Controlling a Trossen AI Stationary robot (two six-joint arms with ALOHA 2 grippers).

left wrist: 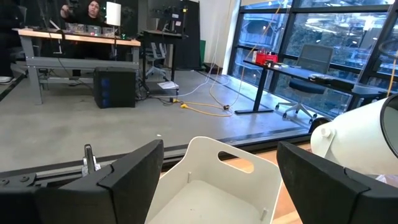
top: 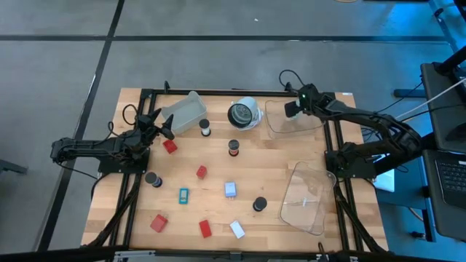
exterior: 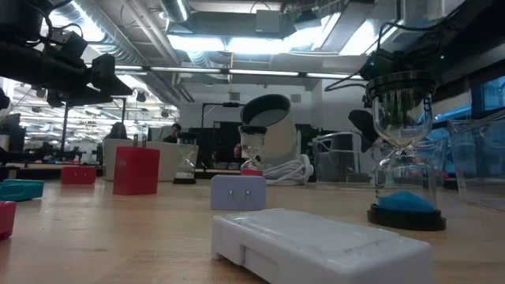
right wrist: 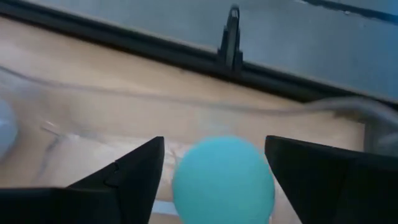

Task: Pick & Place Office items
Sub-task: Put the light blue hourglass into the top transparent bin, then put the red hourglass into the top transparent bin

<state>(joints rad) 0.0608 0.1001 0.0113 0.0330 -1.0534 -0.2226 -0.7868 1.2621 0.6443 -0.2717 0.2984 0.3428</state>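
1. A white block (exterior: 316, 237) lies closest to the low camera, flat on the tabletop (top: 291, 156). It is well apart from both pairs of jaws and waits to be picked.
2. The right jaws hang over the far clear tray (top: 280, 127). A teal-topped round piece (right wrist: 222, 180) sits right between them.
3. I cannot tell whether the right jaws clamp that piece or have let it go. They flank it closely on both sides.
4. Judged from this, the step in hand is placing the piece in that tray.
5. To do it well, keep the jaws low and inside the tray's walls. Spread them evenly so neither side drags the piece, then lift straight up.
6. A round piece may roll or tip when freed. Let it settle before drawing away.
7. The left jaws stand wide apart and hold nothing. They face the white tray (left wrist: 214, 180) just ahead, with the large white-and-black round object (top: 244, 114) to one side.
8. The other office items lie scattered on the tabletop, away from both jaws. Among them are a teal block (top: 183, 194), a pale-blue block (top: 230, 190) and a red block (top: 170, 146) near the left jaws.
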